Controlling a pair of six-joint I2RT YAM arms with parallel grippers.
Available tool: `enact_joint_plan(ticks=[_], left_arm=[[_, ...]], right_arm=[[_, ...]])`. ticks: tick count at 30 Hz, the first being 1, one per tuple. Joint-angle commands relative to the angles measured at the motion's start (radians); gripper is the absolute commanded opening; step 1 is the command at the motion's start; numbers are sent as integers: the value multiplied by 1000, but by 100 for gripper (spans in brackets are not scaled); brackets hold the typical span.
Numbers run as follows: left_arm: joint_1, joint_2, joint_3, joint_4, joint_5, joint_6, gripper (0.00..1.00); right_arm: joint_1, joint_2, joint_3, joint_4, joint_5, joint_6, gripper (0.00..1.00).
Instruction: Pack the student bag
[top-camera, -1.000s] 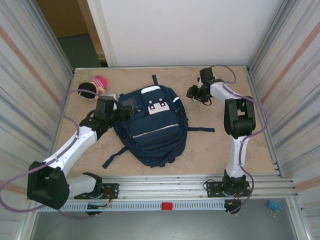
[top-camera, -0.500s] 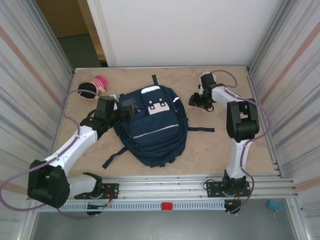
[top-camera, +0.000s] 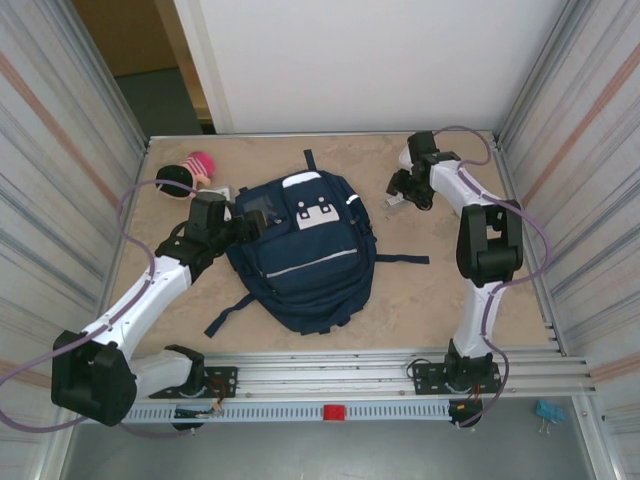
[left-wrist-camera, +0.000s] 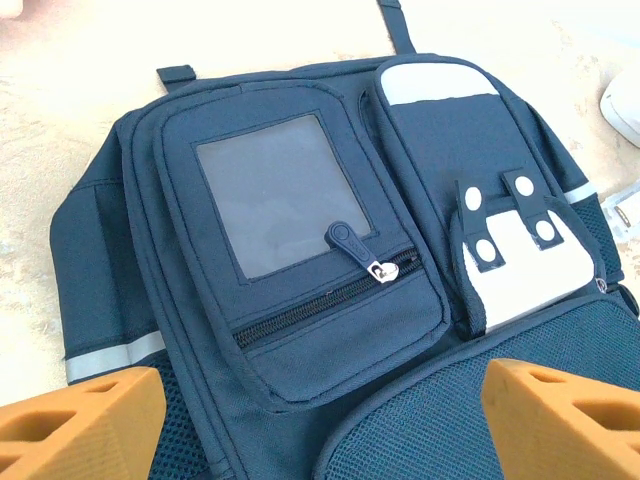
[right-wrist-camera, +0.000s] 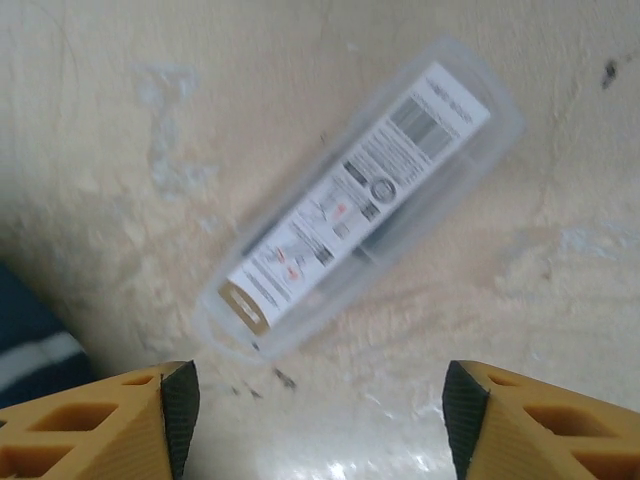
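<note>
Left tool (left-wrist-camera: 320, 410) and right tool (right-wrist-camera: 315, 400) are gaping — closing askew, the right may be flicking away the clear oblong plastic case (right-wrist-camera: 355, 200).

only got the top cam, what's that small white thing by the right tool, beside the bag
observer: a clear plastic case with a printed barcode label, lying flat on the table.
operator: is it being held
observer: no, the right tool is open above it, not touching.
operator: what's the other arm facing
observer: the left tool, open, faces a windowed pocket on the student bag, zip closed.
</note>
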Motion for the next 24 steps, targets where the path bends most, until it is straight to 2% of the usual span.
enact_joint_plan(ticks=[1, 9, 24], left_arm=[[4, -26, 7, -14, -10, 12, 83], [4, -25, 11, -14, -23, 24, 83], [4, -23, 10, -12, -25, 25, 83]], right_arm=[[17, 66, 68, -44, 46, 98, 69], [41, 151, 164, -96, 132, 138, 74], [39, 256, 233, -81, 87, 133, 74]])
